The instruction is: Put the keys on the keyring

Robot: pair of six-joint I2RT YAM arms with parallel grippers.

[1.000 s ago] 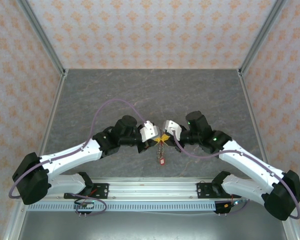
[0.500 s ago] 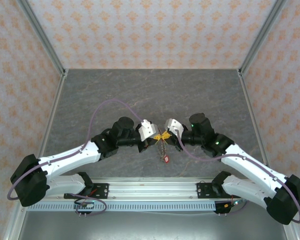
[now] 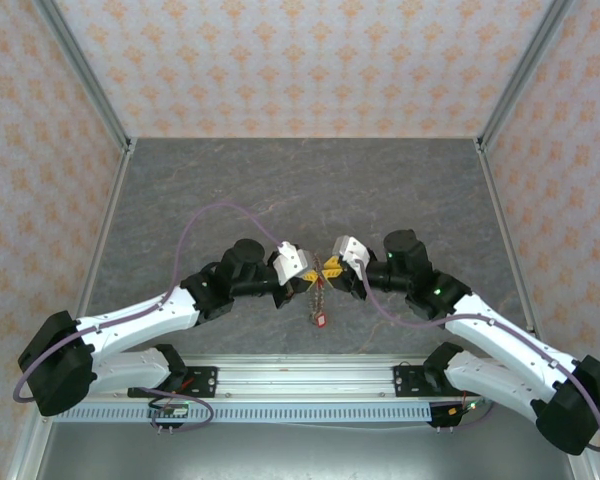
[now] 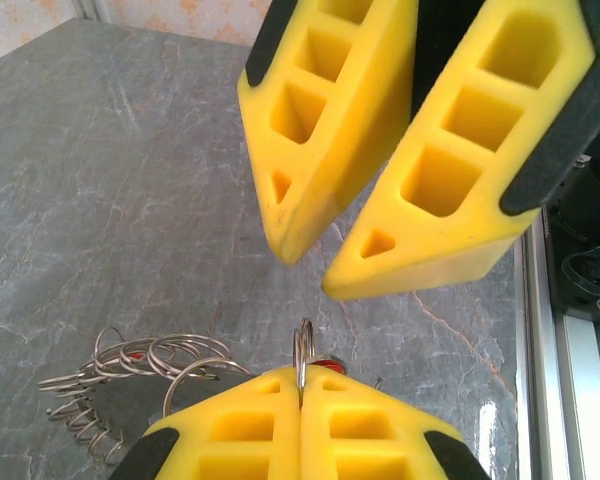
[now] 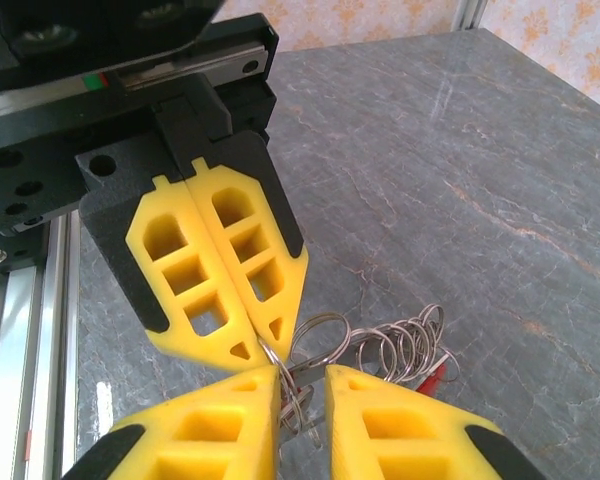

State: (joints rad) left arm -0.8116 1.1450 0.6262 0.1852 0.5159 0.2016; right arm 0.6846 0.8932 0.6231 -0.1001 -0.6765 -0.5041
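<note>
My left gripper (image 4: 302,378) is shut on a thin silver split ring, the keyring (image 4: 305,352), held edge-on between its yellow fingers. From it trails a chain of several small linked rings (image 5: 405,343) with a red-headed key (image 5: 440,376) at the end. In the top view the chain and red key (image 3: 320,318) hang below the two grippers. My right gripper (image 5: 302,385) stands open, tip to tip with the left gripper (image 5: 263,345). A ring and a metal key blade (image 5: 318,372) lie in the gap between its fingers. Whether they touch the pads I cannot tell.
The grey marbled table (image 3: 300,190) lies under both grippers. An aluminium rail (image 3: 300,378) with the arm bases runs along the near edge. Patterned walls close in the left, right and back sides.
Both grippers stay tip to tip near the table's front centre, with small shifts of both arms. The hanging chain with the red key swung right, then back left.
</note>
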